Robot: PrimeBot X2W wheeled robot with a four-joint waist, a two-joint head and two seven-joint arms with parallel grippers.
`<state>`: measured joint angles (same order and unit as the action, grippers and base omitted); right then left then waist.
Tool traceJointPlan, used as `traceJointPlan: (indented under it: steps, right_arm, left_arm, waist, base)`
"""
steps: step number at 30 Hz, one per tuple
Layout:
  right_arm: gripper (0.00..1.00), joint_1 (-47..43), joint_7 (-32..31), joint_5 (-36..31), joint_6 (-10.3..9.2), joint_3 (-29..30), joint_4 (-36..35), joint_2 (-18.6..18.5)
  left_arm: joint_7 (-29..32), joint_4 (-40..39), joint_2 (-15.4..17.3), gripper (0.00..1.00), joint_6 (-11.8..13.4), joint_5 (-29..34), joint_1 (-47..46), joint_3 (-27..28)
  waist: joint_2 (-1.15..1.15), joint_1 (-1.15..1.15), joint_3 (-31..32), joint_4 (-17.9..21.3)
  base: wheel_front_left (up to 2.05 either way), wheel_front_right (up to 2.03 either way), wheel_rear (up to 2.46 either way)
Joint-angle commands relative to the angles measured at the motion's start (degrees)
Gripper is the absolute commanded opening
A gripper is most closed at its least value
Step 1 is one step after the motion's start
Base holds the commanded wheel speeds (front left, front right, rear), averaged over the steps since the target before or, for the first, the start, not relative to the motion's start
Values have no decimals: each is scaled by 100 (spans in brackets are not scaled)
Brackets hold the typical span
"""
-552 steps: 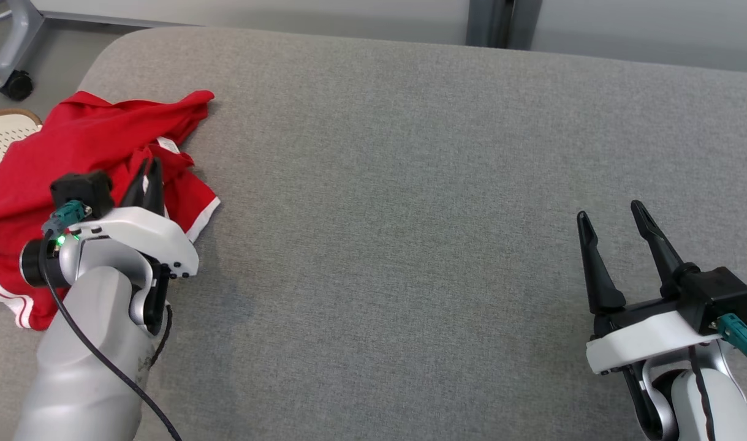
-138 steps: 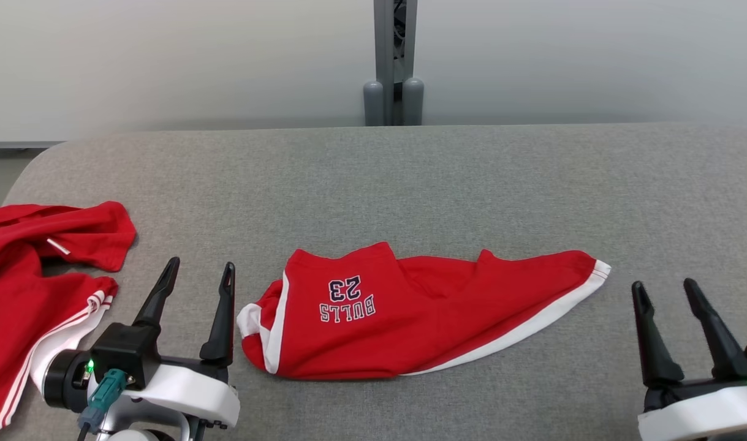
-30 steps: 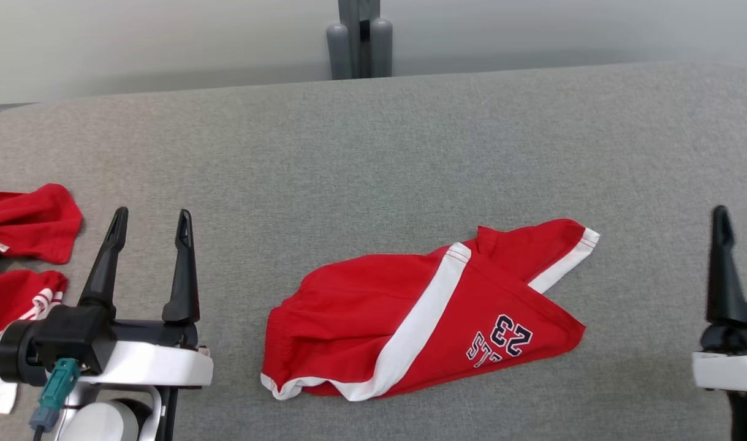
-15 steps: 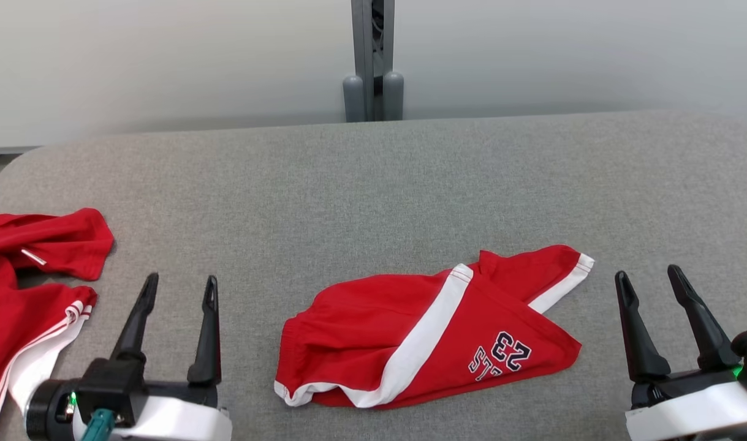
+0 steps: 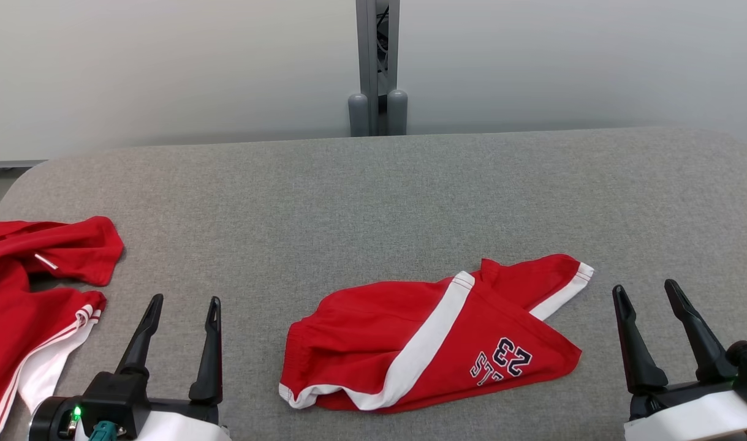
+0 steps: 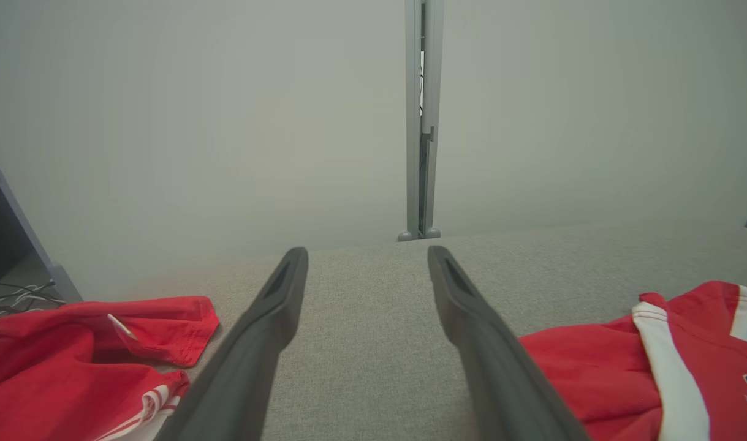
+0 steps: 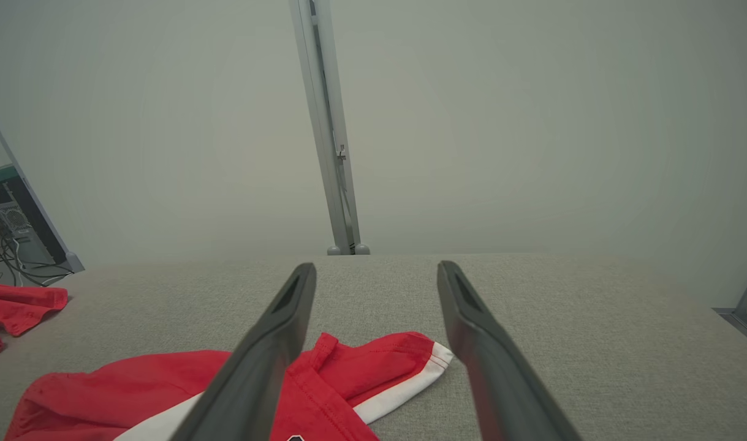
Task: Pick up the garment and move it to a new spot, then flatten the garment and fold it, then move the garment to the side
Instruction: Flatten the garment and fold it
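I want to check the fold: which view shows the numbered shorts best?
The head view: the shorts lie whole there, stripe and 23 visible. The left wrist view catches one end; the right wrist view, part behind its fingers.

Even, soft light; faint shadows; wrist views' near foreground blurred.

likely robot lab or test bay, plain pale partition panels (image 5: 165,67) joined by grey metal post (image 5: 377,55), loose cables (image 7: 8,248) on floor at the side, grey fabric-topped counter (image 5: 373,196)
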<state>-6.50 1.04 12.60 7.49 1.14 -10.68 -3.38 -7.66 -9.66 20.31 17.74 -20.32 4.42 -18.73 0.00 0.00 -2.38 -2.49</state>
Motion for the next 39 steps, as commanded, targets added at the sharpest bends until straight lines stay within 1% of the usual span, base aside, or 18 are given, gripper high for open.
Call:
traceJointPlan:
  steps: [1, 7, 10, 12, 15, 16, 17, 19, 21, 22, 28, 30, 35, 39]
  right_arm:
    - [100, -35, -17, -33, 1, 5, -39, 10]
    - [100, 6, -47, -114, 1, 2, -70, 18]
    - [100, 25, -50, -113, 1, 4, -82, 24]
    - [100, 33, -62, -103, 1, -28, -71, 28]
    - [100, 101, -81, -135, 1, -70, -71, 17]
    - [100, 129, -72, -141, 1, -80, -54, 5]
    - [100, 158, -63, -142, 1, -85, -45, -9]
    - [100, 186, -51, -144, 1, -107, -33, -24]
    - [100, 238, -35, -137, 1, -125, -19, -27]
    - [100, 265, -24, -118, 1, -136, 16, -21]
    - [100, 388, -5, -110, 1, -151, 77, -8]
    - [100, 427, -7, -109, 1, -165, 92, -10]
    - [100, 531, -3, -97, 1, -180, 142, -23]
    - [100, 569, -20, -82, 1, -160, 167, -44]
  left_arm:
    - [-8, -5, 8, 100, 23, -24, -21, 3]
    - [-24, 13, 3, 100, 8, -39, -70, -18]
    - [6, 27, -23, 100, -91, -146, -151, -45]
    - [127, 66, -9, 100, -251, -271, -210, -125]
    - [538, 198, 28, 100, -571, -542, -316, -284]
    - [722, 290, 106, 100, -675, -604, -334, -361]
    - [858, 332, 92, 100, -768, -734, -364, -394]
    - [1137, 479, 165, 100, -957, -878, -404, -508]
    - [1300, 595, 197, 100, -1128, -1022, -423, -572]
    - [1376, 735, 213, 100, -1303, -1141, -404, -631]
    - [1609, 1292, 387, 100, -1920, -1360, -560, -893]
    - [1620, 1466, 365, 100, -2093, -1429, -641, -963]
    - [1612, 1739, 398, 100, -2337, -1377, -900, -1196]
    - [1576, 1815, 392, 100, -2427, -1452, -1010, -1368]
  waist:
    - [0, 0, -4, -3]
    - [0, 0, -28, -5]
    - [0, 0, -53, -29]
    - [0, 0, -79, -46]
    - [0, 0, -176, -67]
    - [0, 0, -197, -63]
    - [0, 0, -224, -53]
    - [0, 0, -280, -28]
    - [0, 0, -345, -6]
    - [0, 0, -398, 18]
    - [0, 0, -574, 74]
    - [0, 0, -629, 93]
    - [0, 0, -719, 126]
    - [0, 0, -744, 133]
  base:
    - [0, 0, 0]
    - [0, 0, 0]
    - [0, 0, 0]
    - [0, 0, 0]
    - [0, 0, 0]
    - [0, 0, 0]
    - [0, 0, 0]
    - [0, 0, 0]
    - [0, 0, 0]
    - [0, 0, 0]
    - [0, 0, 0]
    - [0, 0, 0]
    - [0, 0, 0]
    - [0, 0, 0]
